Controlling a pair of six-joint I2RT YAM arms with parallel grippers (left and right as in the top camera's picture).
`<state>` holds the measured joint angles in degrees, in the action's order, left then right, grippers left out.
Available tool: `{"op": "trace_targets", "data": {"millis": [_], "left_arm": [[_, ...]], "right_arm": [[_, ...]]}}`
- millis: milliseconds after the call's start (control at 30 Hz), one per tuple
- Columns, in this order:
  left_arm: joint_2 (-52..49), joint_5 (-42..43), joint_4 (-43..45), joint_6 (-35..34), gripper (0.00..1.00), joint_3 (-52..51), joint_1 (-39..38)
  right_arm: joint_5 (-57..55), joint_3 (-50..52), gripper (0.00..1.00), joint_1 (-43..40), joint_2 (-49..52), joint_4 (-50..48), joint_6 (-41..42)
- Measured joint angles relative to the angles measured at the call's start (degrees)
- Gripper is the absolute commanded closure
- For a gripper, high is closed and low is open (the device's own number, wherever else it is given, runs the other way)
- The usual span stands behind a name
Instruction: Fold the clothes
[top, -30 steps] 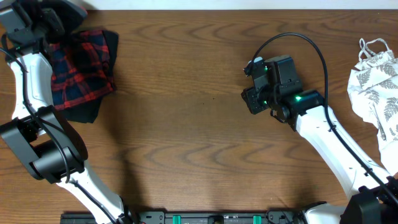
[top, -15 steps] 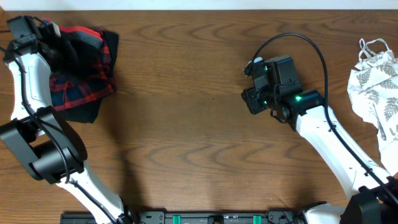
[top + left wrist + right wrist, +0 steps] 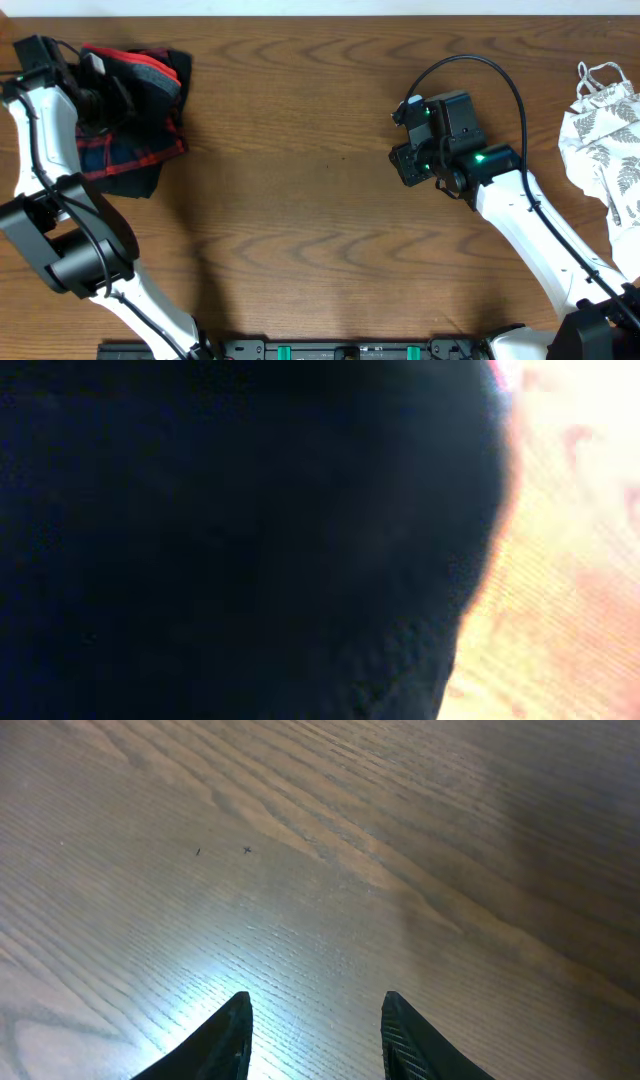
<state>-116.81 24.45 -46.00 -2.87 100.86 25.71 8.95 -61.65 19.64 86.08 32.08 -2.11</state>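
Left claw (image 3: 97, 98) is seen pinched shut at the far left corner of the brown wooden table (image 3: 300, 200), closed on a fold of the black leggings with a grey-and-coral-red waistband (image 3: 140, 72); its wrist view is filled by dark cloth. The leggings are heaped on a red-navy plaid garment (image 3: 120, 150). The right claw (image 3: 315, 1035) is held partly open above bare wood, with nothing gripped between its fingers. A white leaf-print top (image 3: 605, 140) is crumpled at the right edge, well apart.
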Motion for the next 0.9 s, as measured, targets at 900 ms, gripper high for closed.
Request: {"op": "trace_targets", "data": {"millis": [900], "left_arm": [[-0.70,-7.26,25.79,-2.67,0.94,0.42,-1.49]], "right_arm": [[0.02,0.00,0.60,0.00,0.00,1.07,0.00]]}}
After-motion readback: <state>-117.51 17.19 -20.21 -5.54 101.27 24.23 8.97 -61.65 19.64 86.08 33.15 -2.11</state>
